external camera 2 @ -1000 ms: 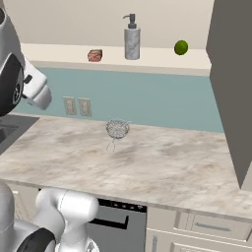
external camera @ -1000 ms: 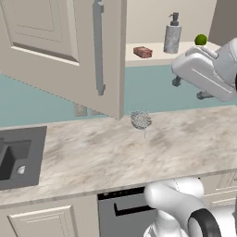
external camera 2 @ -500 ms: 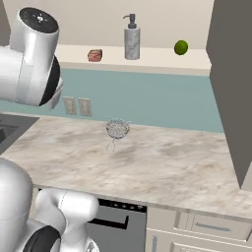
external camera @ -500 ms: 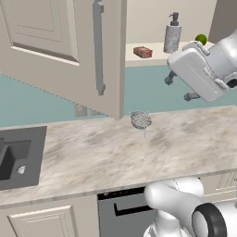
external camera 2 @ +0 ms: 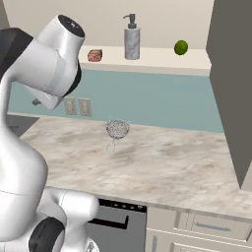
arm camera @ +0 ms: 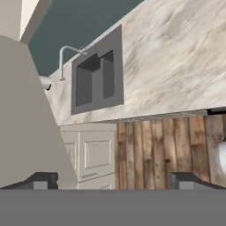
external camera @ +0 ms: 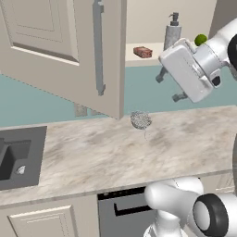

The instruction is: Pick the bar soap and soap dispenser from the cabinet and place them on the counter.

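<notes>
So the gripper is hanging up in the air above the counter, jaws spread wide with nothing between them. In the left base view you can see the two dark fingers poking out of the white hand toward the left, at roughly the height of the teal backsplash. It's below and a little nearer than the shelf, not touching any of the stuff up there.

In the hand view the two finger tips sit far apart at the bottom edge, and past them there's the dark sink with its faucet, the marbled stone, lower cabinet fronts and a plank floor.

Both task items are sitting on the cream shelf of the cabinet. The soap dispenser stands upright, and the bar soap lies just to its left, near but apart from it. A green lime sits on the same shelf off to the right of the dispenser, well apart from it in the right base view.

The cabinet door is swung open, its long metal handle hanging in front of the backsplash on the left.

Down on the counter there's a wire-mesh strainer sitting near the back wall, roughly below the bar soap. The sink is set into the left end.
</notes>
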